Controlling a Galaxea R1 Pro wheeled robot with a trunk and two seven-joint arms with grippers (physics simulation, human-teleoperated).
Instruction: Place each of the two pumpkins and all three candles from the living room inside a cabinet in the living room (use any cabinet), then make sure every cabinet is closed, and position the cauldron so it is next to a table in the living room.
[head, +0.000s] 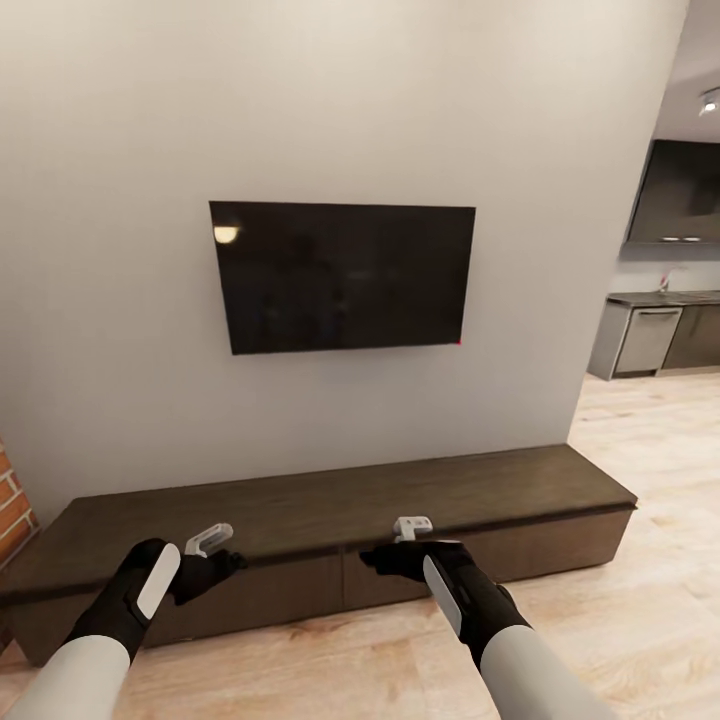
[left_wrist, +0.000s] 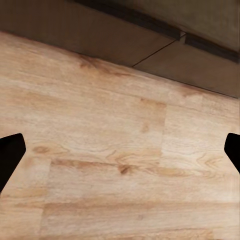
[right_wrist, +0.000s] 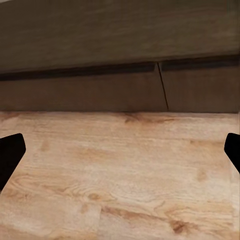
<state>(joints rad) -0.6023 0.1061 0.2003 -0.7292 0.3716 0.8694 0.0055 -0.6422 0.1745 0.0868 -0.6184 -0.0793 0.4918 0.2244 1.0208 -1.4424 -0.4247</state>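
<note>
The long, low dark-brown cabinet (head: 330, 500) runs along the pale wall, and all the drawer fronts I can see are shut. My left gripper (head: 210, 540) hangs open in front of its left half, above the floor. My right gripper (head: 413, 525) is open near the seam between two middle drawer fronts. In the left wrist view the open left gripper (left_wrist: 120, 155) frames bare planks, with the cabinet (left_wrist: 150, 45) beyond. In the right wrist view the open right gripper (right_wrist: 120, 155) faces the drawer seam of the cabinet (right_wrist: 161, 90). Both grippers hold nothing. The pumpkins, candles, cauldron and table are out of view.
A black television (head: 340, 275) hangs on the wall above the cabinet. A red brick chimney edge (head: 12, 495) stands at the far left. Light wood floor (head: 640, 600) extends right toward a kitchen with grey units (head: 650, 340).
</note>
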